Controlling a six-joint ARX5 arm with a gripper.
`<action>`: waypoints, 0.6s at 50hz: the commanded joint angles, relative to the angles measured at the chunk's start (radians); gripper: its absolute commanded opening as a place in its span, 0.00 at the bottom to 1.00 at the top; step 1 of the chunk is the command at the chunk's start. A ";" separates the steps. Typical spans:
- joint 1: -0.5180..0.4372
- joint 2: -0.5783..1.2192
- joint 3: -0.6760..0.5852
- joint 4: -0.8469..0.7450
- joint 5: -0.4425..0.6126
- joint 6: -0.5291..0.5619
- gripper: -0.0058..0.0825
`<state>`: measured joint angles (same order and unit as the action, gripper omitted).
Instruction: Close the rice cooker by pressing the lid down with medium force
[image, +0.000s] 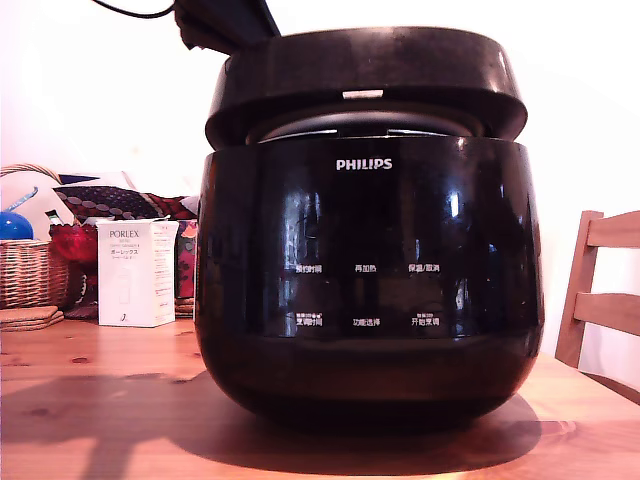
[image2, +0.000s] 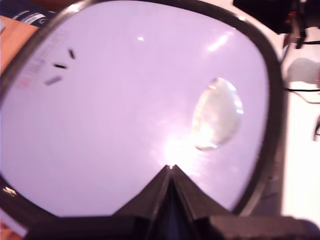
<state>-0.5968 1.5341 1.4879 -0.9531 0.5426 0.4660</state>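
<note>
The rice cooker (image: 368, 285) stood in the middle of the wooden table (image: 90, 400), very near the camera. Its lid (image: 365, 85) was almost down, but a thin gap showed at the front. The gripper (image2: 170, 167), fingertips clenched together, rested on the lid's glossy top. The pressing step seemed under way; the next move probably called for a firm push straight down until the lid latched.

White PORLEX box (image: 137, 272), wicker basket (image: 30, 272), blue ball (image: 14, 226) on wooden table (image: 90, 400); wooden chair (image: 603, 300) at the exterior view's right
</note>
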 joint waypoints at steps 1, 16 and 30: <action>-0.014 0.007 -0.049 -0.002 0.002 -0.016 0.04; -0.039 -0.001 -0.097 0.022 0.009 -0.042 0.04; -0.039 -0.013 -0.138 0.072 0.027 -0.047 0.04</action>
<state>-0.6289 1.5105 1.4094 -0.8871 0.5762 0.4248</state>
